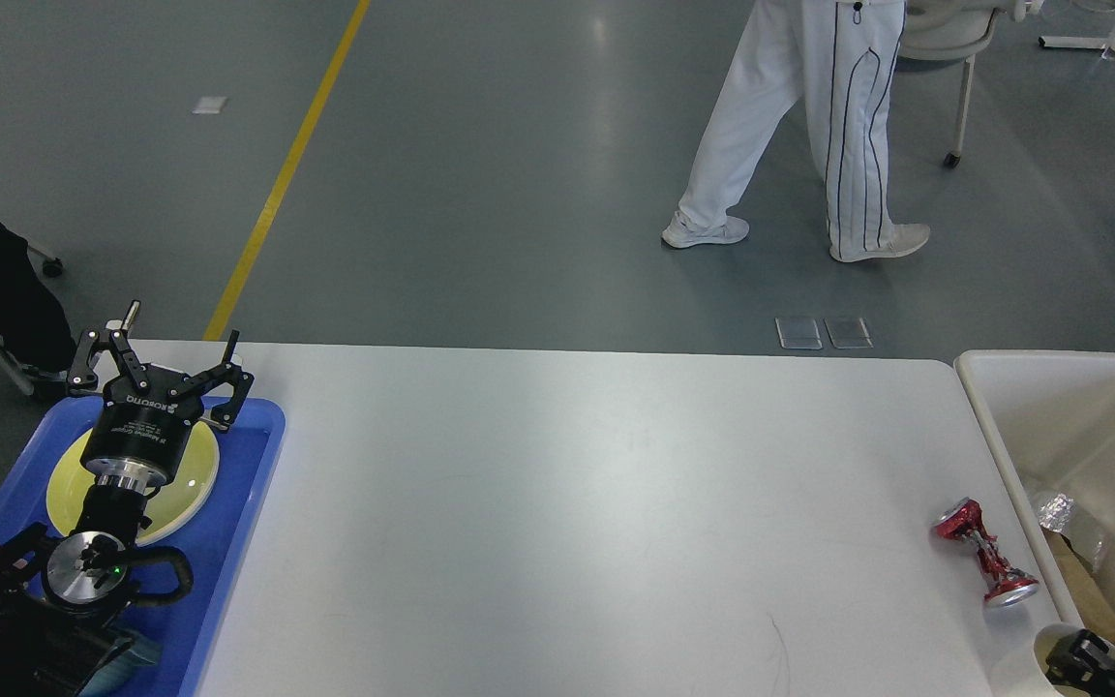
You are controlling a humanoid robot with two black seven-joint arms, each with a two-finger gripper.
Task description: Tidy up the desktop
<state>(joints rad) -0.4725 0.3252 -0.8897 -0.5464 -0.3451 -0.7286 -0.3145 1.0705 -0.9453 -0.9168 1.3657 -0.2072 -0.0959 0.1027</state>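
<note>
Your desktop (596, 503) fills the lower view: matte white-grey, smooth, with rounded corners. A crushed red can (985, 564) lies near its right edge. Your left gripper (159, 368) hangs over the glossy blue tray (248, 484), jaws spread. Your right gripper (1090, 663) is dark; jaw state cannot be told.

The left gripper (159, 360) bears the white word "ROBOTIQ" (upside down here). Smaller print beneath is unreadable.
</note>
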